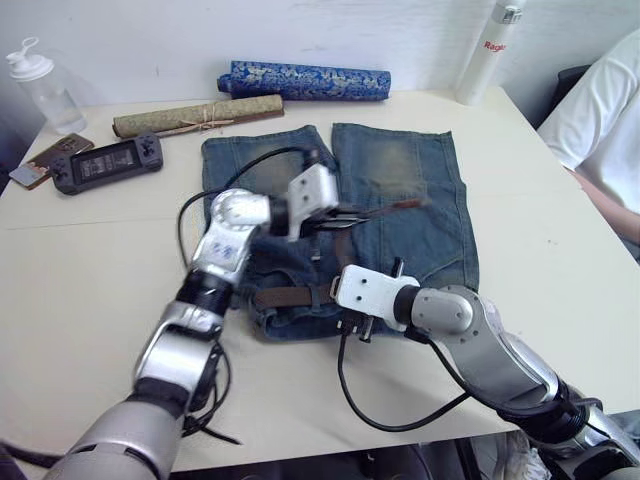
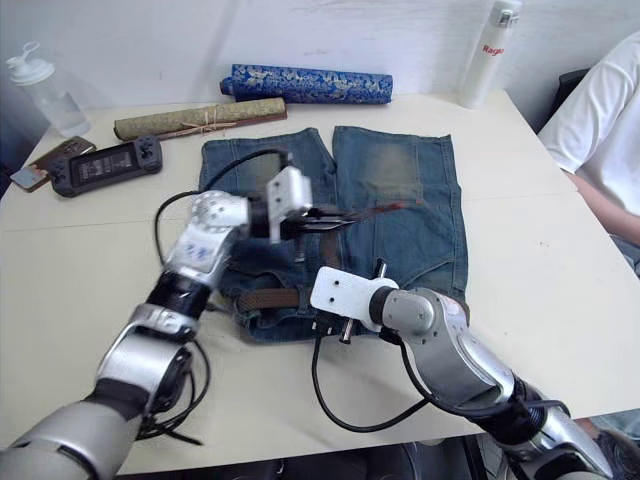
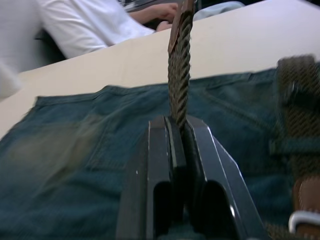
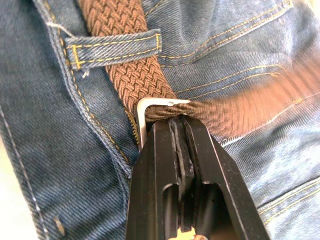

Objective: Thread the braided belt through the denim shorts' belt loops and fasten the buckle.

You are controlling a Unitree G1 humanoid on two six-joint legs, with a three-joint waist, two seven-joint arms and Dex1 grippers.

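**Belt end held clear of the buckle**

The shorts (image 1: 400,200) lie mid-frame, waistband toward the robot, one belt (image 1: 290,296) running under a loop (image 4: 115,46). The left gripper (image 3: 180,125) pinches the belt's free end, which stretches rightward across the legs. The right gripper (image 4: 172,117) pinches the single buckle (image 4: 150,107) at the waistband, nearer the fastening point. One loop is countable.

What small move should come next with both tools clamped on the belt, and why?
Probably draw the left tool further away from the buckle, taking up slack. It is shut on the braided belt near the free end, the strap runs through the buckle frame that the right tool pins at the waistband of the denim shorts, and one belt loop already holds the strap.
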